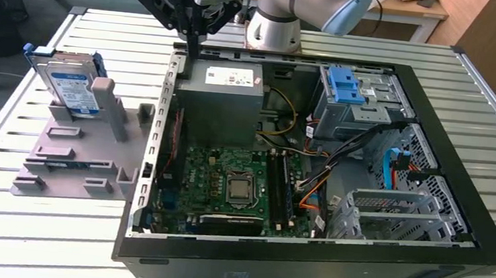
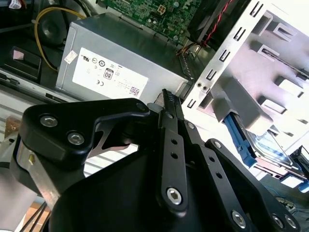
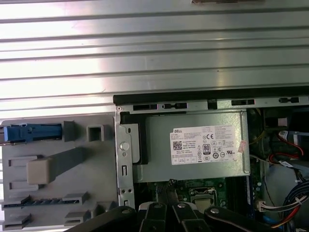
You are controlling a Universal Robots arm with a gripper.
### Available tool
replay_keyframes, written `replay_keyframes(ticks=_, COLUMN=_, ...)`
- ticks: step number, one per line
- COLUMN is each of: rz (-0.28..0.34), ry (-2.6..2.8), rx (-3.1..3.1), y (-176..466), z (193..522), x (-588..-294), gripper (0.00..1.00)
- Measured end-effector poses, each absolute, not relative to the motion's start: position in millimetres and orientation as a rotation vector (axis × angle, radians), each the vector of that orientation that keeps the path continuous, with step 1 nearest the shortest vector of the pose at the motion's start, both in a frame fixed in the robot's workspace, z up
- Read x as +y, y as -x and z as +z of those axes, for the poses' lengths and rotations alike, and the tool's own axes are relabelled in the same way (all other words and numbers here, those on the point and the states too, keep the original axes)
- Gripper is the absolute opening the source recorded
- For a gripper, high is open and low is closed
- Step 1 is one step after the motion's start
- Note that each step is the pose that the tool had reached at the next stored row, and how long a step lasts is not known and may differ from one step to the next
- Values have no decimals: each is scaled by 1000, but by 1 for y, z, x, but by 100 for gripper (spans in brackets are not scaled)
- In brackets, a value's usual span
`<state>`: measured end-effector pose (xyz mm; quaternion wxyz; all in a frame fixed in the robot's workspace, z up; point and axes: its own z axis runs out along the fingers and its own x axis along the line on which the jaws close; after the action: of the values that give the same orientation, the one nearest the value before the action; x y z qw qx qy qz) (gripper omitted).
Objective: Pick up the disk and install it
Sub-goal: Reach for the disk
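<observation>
Exterior view, gripper: the gripper (image 1: 191, 43) hangs fingers-down over the far corner of the computer case (image 1: 309, 266) on the exterior view's left, above the grey metal box (image 1: 224, 106). Its fingers are drawn together on nothing.
Exterior view, disk: the disk (image 1: 70, 88) stands on edge in the grey fixture (image 1: 66, 157), near the table (image 1: 6, 226) edge at the exterior view's left, well apart from the gripper.
Exterior view, bearing: outside the case wall, toward the exterior view's left and lower than the fingertips.
Second wrist view, fingers: they look pressed to one tip, holding nothing. The blue-framed disk (image 2: 270, 152) sits past the case wall, tucked behind the fixture's posts.
First wrist view, long axis: the disk's blue top edge (image 3: 31, 133) runs parallel to the table slats and the case's far wall.
First wrist view, gap: the case wall stands between the gripper and the disk.
</observation>
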<state>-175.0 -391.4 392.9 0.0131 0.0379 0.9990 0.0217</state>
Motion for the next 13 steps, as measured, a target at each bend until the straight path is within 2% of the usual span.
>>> replay_keyframes(ticks=13, rz=68, ry=-118, rx=3112, y=186, z=393, x=-389, gripper=11)
